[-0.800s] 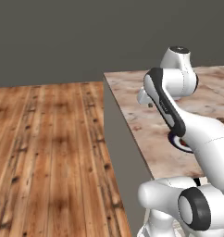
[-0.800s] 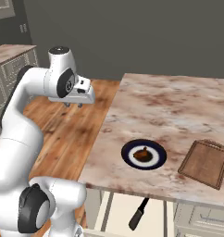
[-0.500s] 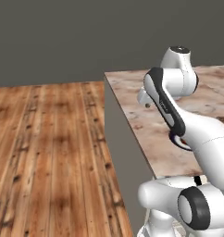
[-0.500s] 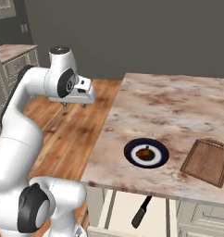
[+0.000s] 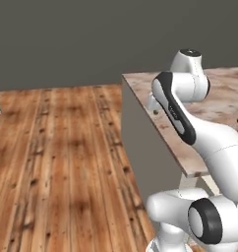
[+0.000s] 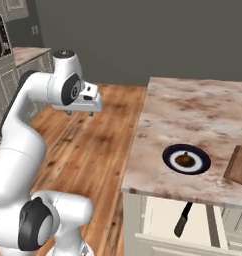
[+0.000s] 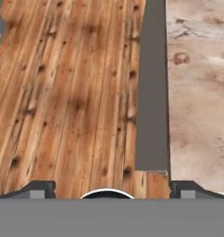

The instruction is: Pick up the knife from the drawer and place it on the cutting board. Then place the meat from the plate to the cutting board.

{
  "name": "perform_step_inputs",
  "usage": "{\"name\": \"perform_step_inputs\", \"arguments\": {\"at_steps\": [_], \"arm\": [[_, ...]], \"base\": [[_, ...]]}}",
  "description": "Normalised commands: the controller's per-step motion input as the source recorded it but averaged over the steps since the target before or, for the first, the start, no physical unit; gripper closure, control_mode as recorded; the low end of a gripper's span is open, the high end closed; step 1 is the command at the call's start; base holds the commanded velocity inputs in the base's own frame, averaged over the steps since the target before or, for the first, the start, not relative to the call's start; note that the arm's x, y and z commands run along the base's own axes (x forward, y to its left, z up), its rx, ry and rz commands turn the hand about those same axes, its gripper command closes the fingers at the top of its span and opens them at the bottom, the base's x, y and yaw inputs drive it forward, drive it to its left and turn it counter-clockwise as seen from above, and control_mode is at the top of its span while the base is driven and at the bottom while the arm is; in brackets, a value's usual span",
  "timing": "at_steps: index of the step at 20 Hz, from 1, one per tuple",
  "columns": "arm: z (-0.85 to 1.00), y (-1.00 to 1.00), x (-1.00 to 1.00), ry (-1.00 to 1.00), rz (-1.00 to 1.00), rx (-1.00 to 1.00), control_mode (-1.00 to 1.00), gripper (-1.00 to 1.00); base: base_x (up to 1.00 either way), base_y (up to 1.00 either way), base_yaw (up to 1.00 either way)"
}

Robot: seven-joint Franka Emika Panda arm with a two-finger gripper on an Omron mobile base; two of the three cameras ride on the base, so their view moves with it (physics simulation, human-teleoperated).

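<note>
Gripper (image 6: 79,113) wide open and empty, hanging high over the wood floor (image 6: 88,150), well left of the counter (image 6: 193,115) and nowhere near any task thing. In the hand view, finger tips (image 7: 40,189) spread to both sides, floor planks below, the counter's grey side panel (image 7: 152,92) running up the middle.

Knife (image 6: 183,220) lying in the open drawer (image 6: 158,220) at the near edge of the counter, blade toward the robot, black handle pointing in under the countertop. Plate (image 6: 186,159) on the counter just above the drawer, meat (image 6: 184,160) at its centre. Board (image 6: 238,165) right of the plate, cut off by the frame edge.

Risks from here, as judged:

- Long swing right and down to reach the drawer; elbow or hand liable to clip the counter's corner or overhanging lip (drawer sits directly beneath it).
- Handle partly tucked under the countertop, so a straight-down approach near the handle's far end likely blocked; blade end the one in the open.
- Poor alignment across the handle: fingers closing along it instead of across, knife skidding in the shallow drawer or pivoting out of the grip.
- Grip too near the blade's tip: knife tilting in the jaws, handle catching the counter lip on the lift.
- Carrying the knife low over the counter: possible knock to the plate, meat rolling off.
- Board only partly in view; far end unknown, so a placement too far right risks missing it.
</note>
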Motion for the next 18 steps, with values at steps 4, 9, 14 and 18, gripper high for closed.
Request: {"name": "perform_step_inputs", "arguments": {"at_steps": [4,9,14,18], "arm": [[0.0,0.0,0.0,0.0,0.0,0.0,1.0,-1.0],[0.0,0.0,0.0,0.0,0.0,0.0,1.0,-1.0],[0.0,0.0,0.0,0.0,0.0,0.0,1.0,-1.0],[0.0,0.0,0.0,0.0,0.0,0.0,1.0,-1.0]], "base": [[-0.94,0.11,-0.09],[-0.98,-0.04,-0.13],[-0.37,-0.62,-0.05],[0.0,-0.83,0.01]]}}
